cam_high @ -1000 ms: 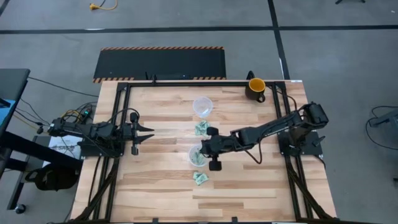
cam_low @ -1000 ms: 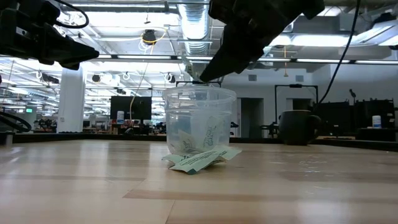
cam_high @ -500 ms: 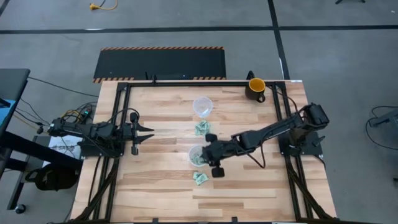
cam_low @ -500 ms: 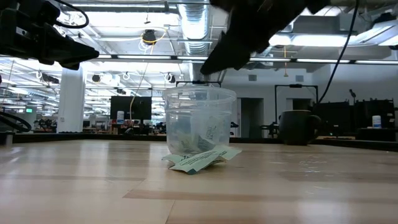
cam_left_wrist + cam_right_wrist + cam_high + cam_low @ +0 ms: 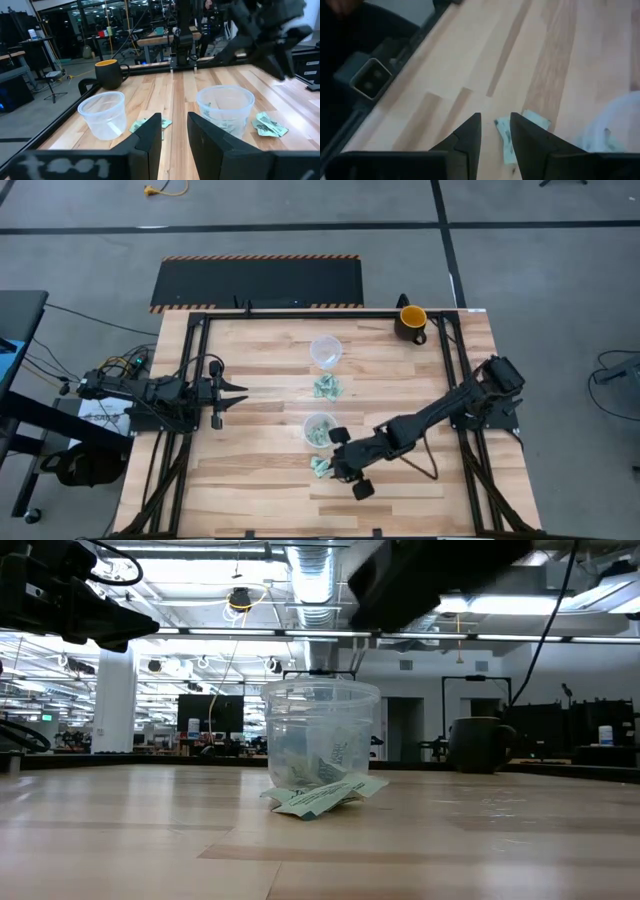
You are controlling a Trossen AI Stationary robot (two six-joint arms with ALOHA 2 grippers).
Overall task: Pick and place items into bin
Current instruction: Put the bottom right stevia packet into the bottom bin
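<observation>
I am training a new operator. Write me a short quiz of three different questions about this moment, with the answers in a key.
1. True or false: the right gripper is above the packets near the front edge.
2. How many clear cups stand on the table?
3. Which cup holds green packets: A, the one near the mug; B, the one near the right gripper?

Key: 1 true. 2 two: far cup, near cup. 3 B.

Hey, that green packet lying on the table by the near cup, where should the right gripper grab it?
The right gripper, open, hovers above the green packet. The packet lies flat on the wood beside the near cup, so come straight down and pinch across its narrow width, probably at mid-length.
</observation>
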